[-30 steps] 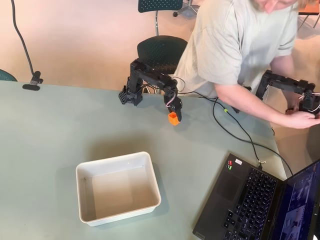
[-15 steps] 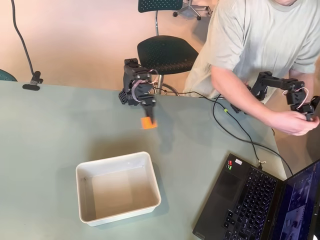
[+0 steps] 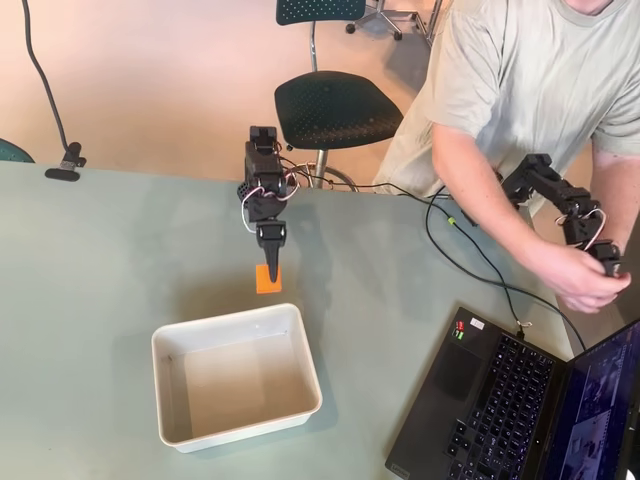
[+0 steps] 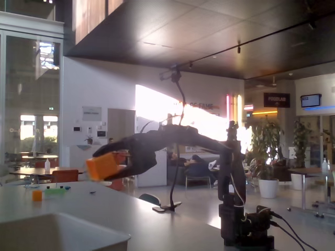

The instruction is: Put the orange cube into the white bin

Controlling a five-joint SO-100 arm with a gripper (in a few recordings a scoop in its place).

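Cube held above the counter, just past the bin's far rim

In the overhead view the white bin (image 3: pixel 237 375) sits on the counter (image 3: pixel 90 270) at lower centre, the orange cube (image 3: pixel 267 279) just above its upper edge in the jaws of the gripper (image 3: pixel 270 270). A laptop (image 3: pixel 520 405) lies lower right, a chair (image 3: pixel 325 105) behind the counter at top centre. In the fixed view the cube (image 4: pixel 102 167) hangs clear of the bin (image 4: pixel 57 232) at lower left.

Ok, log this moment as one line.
phase: carry | gripper: shut on orange cube, raised off table | white bin: empty | cube: just past the bin's far rim
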